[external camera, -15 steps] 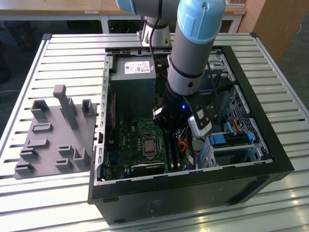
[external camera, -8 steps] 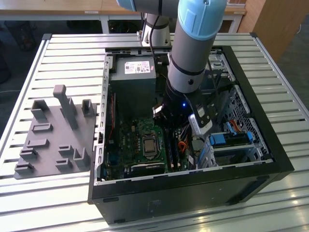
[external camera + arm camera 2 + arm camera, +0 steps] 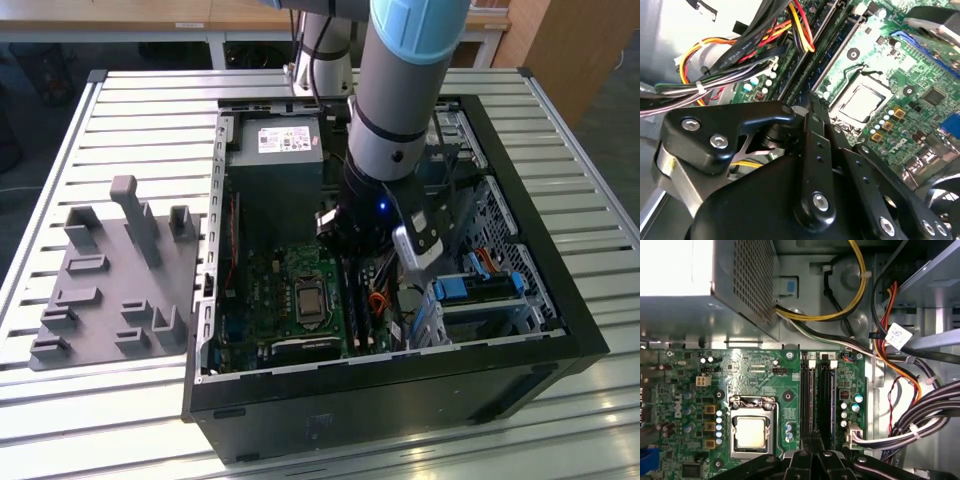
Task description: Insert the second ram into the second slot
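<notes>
sitting at the exterior view's left, a grey moulded holder tray (image 3: 110, 285) rests on the slatted metal table (image 3: 150, 100) beside the open black computer case (image 3: 560, 330). inside it, the green motherboard (image 3: 765, 380) carries a silver processor socket (image 3: 751, 432), then two long memory slots (image 3: 818, 395). the black gripper (image 3: 812, 460) hovers over them, fingers drawn together; whether they pinch the second ram i cannot tell.

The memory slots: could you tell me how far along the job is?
Done: the gripper is down at one end of the memory slots beside the processor. In hand: fingers look shut; I cannot tell whether they pinch the second ram. Left: sticks stand in the slots, but whether the second ram is fully seated is not evident.
</notes>
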### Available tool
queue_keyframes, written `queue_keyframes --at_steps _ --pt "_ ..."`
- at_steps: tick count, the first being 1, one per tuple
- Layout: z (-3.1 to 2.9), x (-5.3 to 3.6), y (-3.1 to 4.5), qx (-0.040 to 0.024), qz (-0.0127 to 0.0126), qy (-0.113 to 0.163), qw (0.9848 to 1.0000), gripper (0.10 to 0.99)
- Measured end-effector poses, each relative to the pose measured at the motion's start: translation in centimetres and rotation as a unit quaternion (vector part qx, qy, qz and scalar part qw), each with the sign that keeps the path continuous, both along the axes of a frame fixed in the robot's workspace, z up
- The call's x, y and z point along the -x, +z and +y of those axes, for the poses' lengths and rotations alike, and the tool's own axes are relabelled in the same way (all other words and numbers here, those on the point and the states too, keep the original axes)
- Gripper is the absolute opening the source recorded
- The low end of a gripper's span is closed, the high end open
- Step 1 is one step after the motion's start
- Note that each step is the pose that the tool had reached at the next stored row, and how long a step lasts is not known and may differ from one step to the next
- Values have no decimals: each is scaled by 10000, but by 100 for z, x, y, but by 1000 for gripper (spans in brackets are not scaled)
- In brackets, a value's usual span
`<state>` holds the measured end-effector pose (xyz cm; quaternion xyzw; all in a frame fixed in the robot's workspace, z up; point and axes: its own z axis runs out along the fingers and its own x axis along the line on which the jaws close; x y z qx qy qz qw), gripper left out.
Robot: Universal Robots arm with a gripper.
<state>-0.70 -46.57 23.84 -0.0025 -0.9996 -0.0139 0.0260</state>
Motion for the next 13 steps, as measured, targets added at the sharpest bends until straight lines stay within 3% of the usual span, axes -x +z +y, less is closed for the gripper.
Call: queue_keyframes --at_steps 7,13 --pt "0 1 105 0 1 0 10000 106" --pt "0 2 111 -1 0 0 10000 106"
